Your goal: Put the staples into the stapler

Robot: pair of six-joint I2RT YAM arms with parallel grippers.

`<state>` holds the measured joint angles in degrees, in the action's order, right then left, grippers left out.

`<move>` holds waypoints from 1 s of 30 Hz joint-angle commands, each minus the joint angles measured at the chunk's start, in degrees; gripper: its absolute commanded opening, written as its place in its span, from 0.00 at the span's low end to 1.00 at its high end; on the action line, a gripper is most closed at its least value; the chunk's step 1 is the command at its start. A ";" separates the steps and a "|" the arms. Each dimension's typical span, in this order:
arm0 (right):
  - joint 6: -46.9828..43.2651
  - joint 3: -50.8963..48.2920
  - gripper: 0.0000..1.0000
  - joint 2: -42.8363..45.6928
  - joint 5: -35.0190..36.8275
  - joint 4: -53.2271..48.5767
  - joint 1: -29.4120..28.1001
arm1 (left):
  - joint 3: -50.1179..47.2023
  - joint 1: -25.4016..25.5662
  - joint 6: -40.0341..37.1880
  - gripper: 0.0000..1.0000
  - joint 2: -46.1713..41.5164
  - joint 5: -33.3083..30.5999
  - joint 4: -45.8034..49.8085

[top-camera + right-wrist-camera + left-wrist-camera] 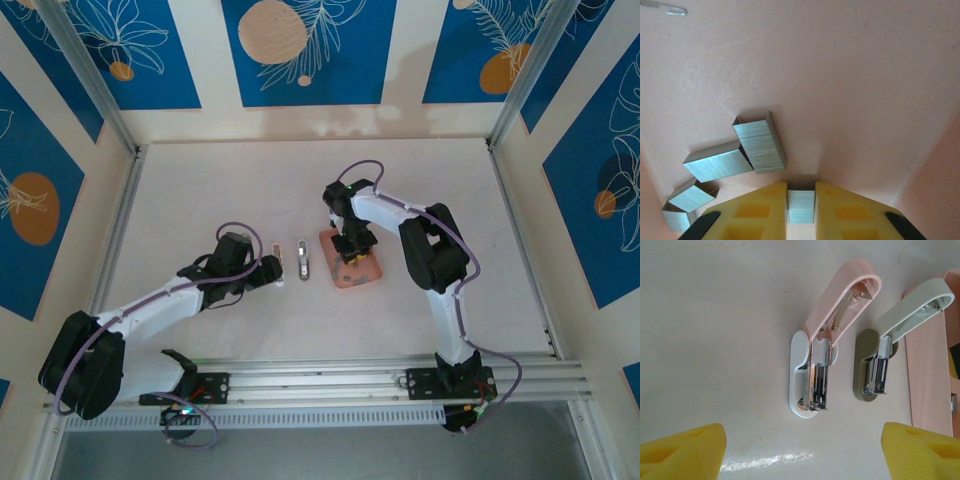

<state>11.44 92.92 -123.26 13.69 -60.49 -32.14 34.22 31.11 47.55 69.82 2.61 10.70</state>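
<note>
Squarely, staples sit pinched inside the right claw.

Spread left gripper, clamped right gripper

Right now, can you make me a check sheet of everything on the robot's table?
Surface: white table, smooth.
Job's things: pink stapler and green stapler, both open, side by side; staples lying in the pink tray.
Clutter: one small wire bit on the tray.
End effectors: left end effector open, facing the staplers; right end effector shut on one staple strip.
Cables: purple cables along both arms.
Surroundings: blue leaf-pattern walls, metal rail in front.
</note>
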 commanded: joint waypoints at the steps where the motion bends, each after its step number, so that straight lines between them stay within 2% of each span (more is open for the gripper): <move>1: 2.31 -3.69 0.17 1.79 -0.43 6.33 -0.47 | 1.56 -0.60 -1.70 0.80 0.08 1.90 -0.58; 7: 4.18 -14.83 0.16 18.79 -4.53 16.55 1.23 | 3.36 0.20 -1.93 0.78 1.56 7.27 -5.42; 11: 6.62 -23.28 0.16 30.33 -7.27 22.64 2.83 | 5.58 2.44 -2.10 0.76 4.19 10.49 -9.22; 18: 13.66 -36.75 0.15 47.30 -10.51 30.14 6.54 | 11.59 7.68 -2.99 0.75 11.59 11.36 -9.86; 24: 15.69 -41.25 0.15 54.90 -9.62 28.52 7.18 | 17.05 11.74 -2.55 0.75 18.97 11.71 -11.27; 30: 16.26 -41.69 0.16 56.96 -9.38 26.75 7.13 | 22.55 14.09 -2.11 0.75 26.99 11.72 -11.59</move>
<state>26.15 51.72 -67.55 5.48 -32.82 -25.21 53.32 43.90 45.95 93.21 13.32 0.03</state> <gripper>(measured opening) 0.157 0.745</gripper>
